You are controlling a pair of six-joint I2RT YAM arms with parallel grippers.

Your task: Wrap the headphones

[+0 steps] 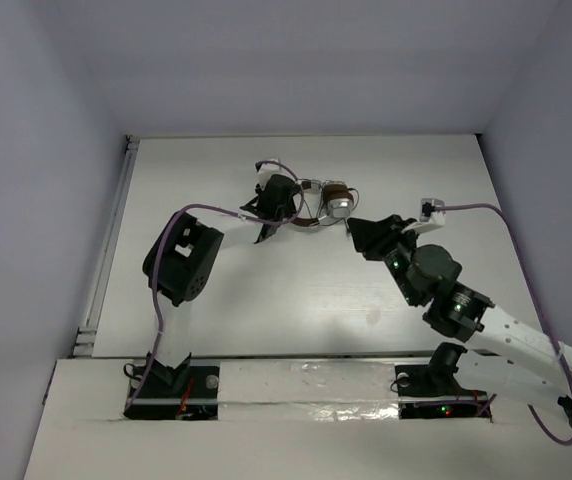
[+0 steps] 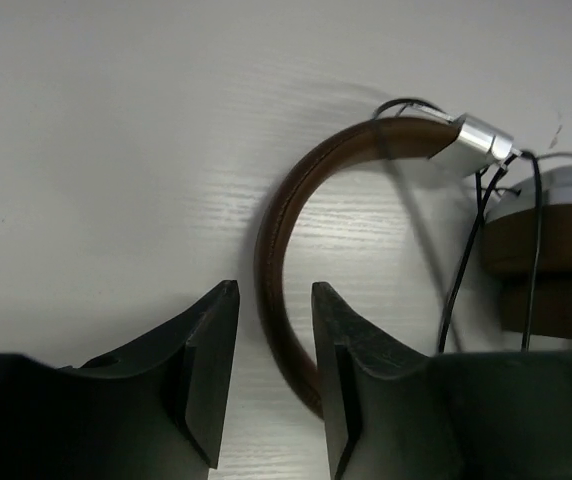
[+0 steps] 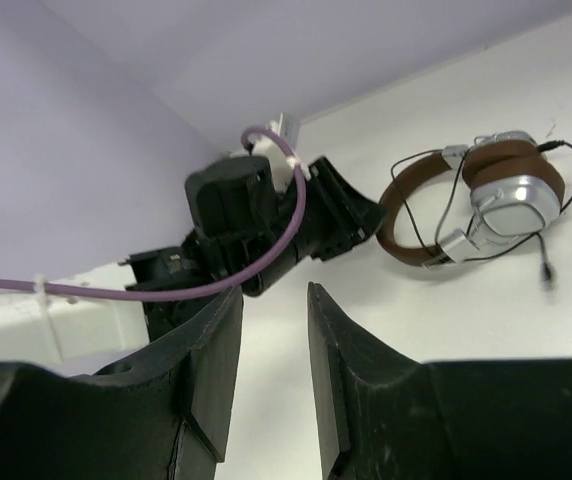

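The headphones (image 1: 328, 203) lie on the white table at the back middle, their two silver cups stacked together. In the left wrist view the brown headband (image 2: 276, 230) curves between the fingers of my left gripper (image 2: 274, 290), which stands open around it without pinching; a silver cup (image 2: 556, 190) and brown pad (image 2: 546, 250) sit at the right. The thin dark cord (image 2: 463, 280) loops over band and cups, and its plug (image 3: 546, 275) rests on the table. My right gripper (image 3: 274, 295) is open and empty, a short way right of the headphones (image 3: 506, 195).
The left arm's wrist (image 3: 266, 225), with its purple cable (image 3: 166, 285), is to the left of the headphones. Pale walls close the table (image 1: 266, 300) at back and sides. The right arm (image 1: 436, 280) reaches in from the lower right.
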